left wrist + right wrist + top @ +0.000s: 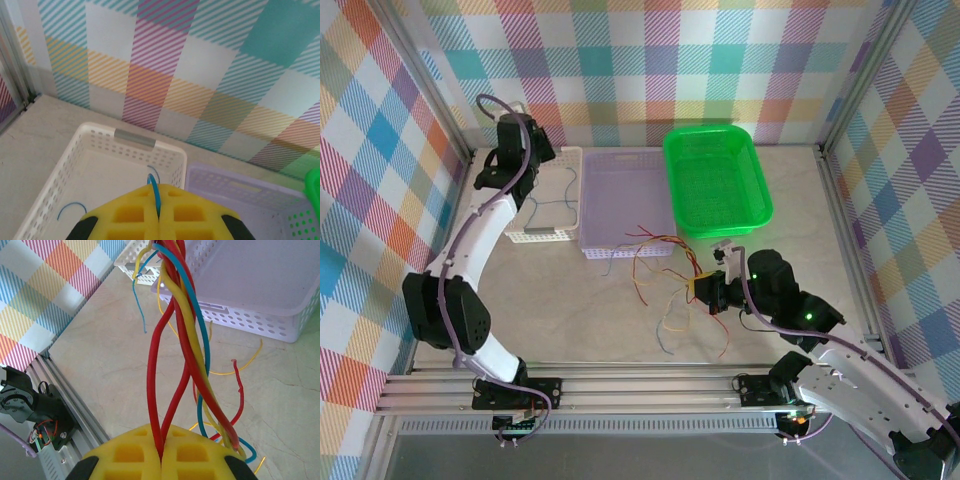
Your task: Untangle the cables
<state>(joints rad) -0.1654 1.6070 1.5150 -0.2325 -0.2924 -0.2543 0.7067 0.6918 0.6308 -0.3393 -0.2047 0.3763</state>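
tabletop (pixel 570 310) beige, marbled | walls (pixel 620 60) colourful plaid | left gripper (pixel 159 217) clamps blue cable (pixel 154 194) | right gripper (pixel 161 456) clamps red cable (pixel 151 390)

I'm looking into a lab test cell; aluminium rails (pixel 640 387) frame the tabletop (pixel 550 300); plaid-printed walls (pixel 620 70) enclose it.

Pastel plaid walls (pixel 620 60) enclosed a pale, marbled beige desk (pixel 570 320) on three sides. Aluminium posts (pixel 427 75) stood in the back corners, and aluminium rails (pixel 640 385) ran along its near edge. Lighting was even.
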